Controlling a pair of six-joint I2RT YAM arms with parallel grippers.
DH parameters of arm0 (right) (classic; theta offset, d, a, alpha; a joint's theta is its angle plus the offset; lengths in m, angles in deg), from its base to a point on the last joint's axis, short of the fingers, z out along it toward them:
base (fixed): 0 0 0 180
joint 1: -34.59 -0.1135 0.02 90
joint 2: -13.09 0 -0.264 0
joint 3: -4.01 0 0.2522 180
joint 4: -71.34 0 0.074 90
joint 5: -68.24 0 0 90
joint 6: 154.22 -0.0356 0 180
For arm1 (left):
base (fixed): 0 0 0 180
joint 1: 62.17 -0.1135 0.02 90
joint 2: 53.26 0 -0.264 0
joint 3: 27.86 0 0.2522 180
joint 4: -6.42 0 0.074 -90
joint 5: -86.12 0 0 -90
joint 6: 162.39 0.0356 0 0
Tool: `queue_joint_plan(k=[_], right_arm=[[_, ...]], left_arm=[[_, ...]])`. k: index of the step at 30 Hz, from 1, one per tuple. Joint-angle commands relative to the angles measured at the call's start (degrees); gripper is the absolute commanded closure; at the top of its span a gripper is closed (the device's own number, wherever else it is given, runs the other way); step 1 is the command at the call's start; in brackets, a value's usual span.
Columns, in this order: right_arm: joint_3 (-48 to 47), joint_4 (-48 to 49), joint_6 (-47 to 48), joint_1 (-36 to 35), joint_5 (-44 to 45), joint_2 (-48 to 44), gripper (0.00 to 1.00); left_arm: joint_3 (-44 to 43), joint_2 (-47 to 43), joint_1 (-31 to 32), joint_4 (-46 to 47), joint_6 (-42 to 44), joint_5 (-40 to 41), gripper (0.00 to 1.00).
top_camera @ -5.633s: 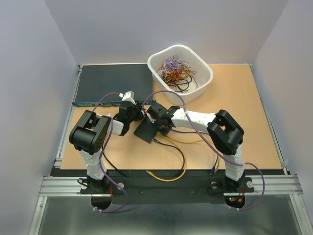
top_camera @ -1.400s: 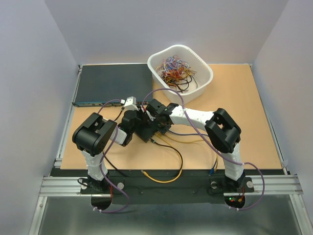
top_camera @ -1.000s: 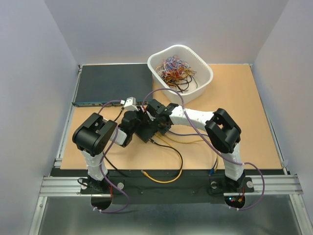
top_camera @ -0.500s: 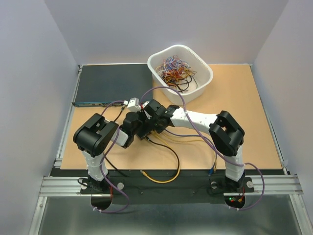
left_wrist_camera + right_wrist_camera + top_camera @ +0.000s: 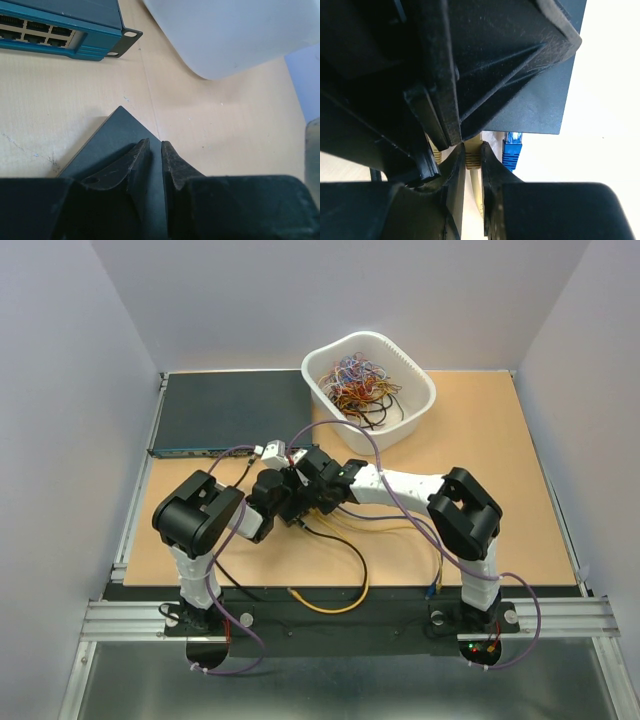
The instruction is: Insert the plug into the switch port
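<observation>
Table (image 5: 480, 460) carries your small black switch box (image 5: 117, 132). Left gripper (image 5: 155, 145) jaws nearly closed over box top, nothing seen between. Right gripper (image 5: 472, 150) jaws pinch beige plug (image 5: 472, 161), tip at box edge beside blue plug (image 5: 512, 150); switch port hidden.

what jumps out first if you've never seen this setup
The white tub of tangled coloured wires at the table's far edge draws the eye first. Next, the left gripper and right gripper crowd together mid-table over a small black box. The right fingers pinch a pale plug beside a blue plug at the box's edge. A dark rack unit with a teal front sits far left.
</observation>
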Motion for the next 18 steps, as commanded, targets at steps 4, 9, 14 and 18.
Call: queue_joint_plan(k=[4,9,14,18], right_arm=[[2.1,21.7,-0.6,-0.6,5.3,2.5,1.0],[3.9,23.0,-1.1,-0.5,5.8,2.2,0.92],[5.3,23.5,-1.2,-0.5,5.6,1.9,0.73],[6.8,23.6,-1.5,-0.5,6.2,1.3,0.64]], left_arm=[[3.0,3.1,4.2,-14.2,-0.9,-11.0,0.7],[3.2,1.9,4.1,-14.4,-1.0,-10.8,0.7],[2.4,-1.3,4.1,-17.7,-0.3,-9.5,0.7],[1.3,-3.3,3.7,-20.5,0.4,-8.7,0.7]])
